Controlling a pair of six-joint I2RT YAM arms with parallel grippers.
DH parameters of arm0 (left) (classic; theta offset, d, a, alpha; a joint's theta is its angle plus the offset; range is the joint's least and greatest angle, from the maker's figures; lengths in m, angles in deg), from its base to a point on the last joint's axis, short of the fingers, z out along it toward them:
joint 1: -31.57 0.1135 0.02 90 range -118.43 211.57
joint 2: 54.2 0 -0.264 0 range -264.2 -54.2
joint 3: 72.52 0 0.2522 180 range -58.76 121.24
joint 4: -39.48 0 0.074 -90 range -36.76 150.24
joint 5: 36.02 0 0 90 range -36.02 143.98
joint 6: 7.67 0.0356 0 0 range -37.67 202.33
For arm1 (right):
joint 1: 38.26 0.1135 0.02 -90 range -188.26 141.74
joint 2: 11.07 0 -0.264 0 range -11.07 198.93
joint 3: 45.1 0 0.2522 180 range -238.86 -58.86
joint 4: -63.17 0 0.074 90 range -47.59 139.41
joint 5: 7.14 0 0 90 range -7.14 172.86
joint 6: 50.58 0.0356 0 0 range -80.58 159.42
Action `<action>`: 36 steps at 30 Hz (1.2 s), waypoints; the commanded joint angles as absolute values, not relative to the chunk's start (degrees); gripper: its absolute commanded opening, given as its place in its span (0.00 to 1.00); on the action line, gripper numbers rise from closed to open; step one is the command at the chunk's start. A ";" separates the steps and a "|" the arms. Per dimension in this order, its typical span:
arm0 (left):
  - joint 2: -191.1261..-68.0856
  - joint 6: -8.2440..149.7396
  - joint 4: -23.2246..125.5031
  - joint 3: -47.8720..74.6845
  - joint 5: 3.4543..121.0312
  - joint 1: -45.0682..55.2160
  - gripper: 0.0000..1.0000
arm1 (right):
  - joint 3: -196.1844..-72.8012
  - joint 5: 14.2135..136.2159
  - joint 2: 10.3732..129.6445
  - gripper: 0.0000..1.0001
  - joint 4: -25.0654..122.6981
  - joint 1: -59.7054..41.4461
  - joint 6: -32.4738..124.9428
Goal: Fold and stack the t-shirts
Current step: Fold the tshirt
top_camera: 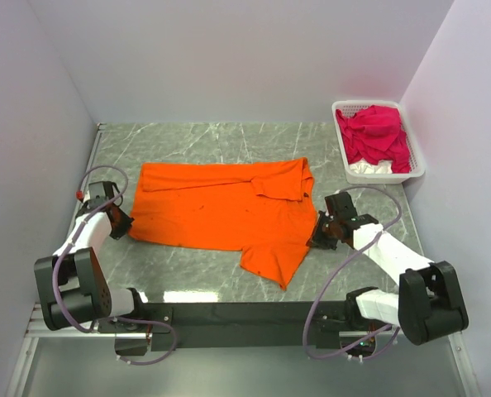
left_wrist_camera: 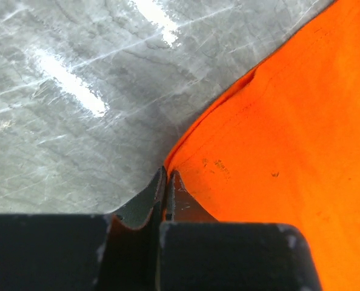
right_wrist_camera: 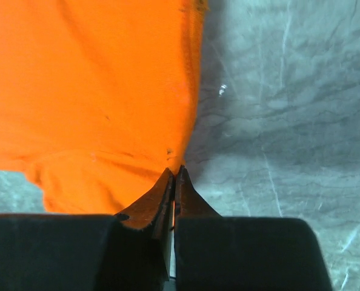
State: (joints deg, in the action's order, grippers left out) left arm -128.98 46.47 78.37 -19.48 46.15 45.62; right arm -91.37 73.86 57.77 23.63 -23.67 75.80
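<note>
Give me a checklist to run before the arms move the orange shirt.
1. Left hand shut on the orange t-shirt at its edge: ok.
2. Right hand shut at the opposite edge: ok.
3. Cloth actually caught in the right hand: cannot tell.
4. Shirt lying flat: not ok, one sleeve is folded over the body.
5. Pink t-shirts out of the way in the basket: ok.

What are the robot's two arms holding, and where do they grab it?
Both hold the orange t-shirt. The left gripper pinches a corner; the right gripper pinches the opposite side's edge.
</note>
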 commanded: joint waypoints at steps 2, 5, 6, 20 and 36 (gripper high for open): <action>-126.89 45.32 79.87 -18.16 47.13 46.43 0.01 | -97.43 76.00 55.72 0.00 20.15 -24.28 74.66; -126.27 45.50 81.28 -15.01 46.78 46.51 0.01 | -101.03 75.47 58.00 0.00 18.74 -24.19 74.23; -126.27 45.50 81.63 -14.38 46.69 46.51 0.01 | -101.92 75.39 58.62 0.00 18.22 -24.28 73.96; -138.47 44.89 81.37 -2.09 49.06 46.69 0.01 | -115.10 73.28 71.89 0.00 16.36 -28.59 70.62; -146.22 43.57 77.94 0.74 52.49 46.60 0.01 | -123.98 72.49 81.12 0.01 15.40 -29.29 69.57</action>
State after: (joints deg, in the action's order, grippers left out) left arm -146.01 44.77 80.29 -1.36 51.68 46.29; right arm -121.01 72.59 80.00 15.61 -28.78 70.62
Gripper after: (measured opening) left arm 0.022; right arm 0.011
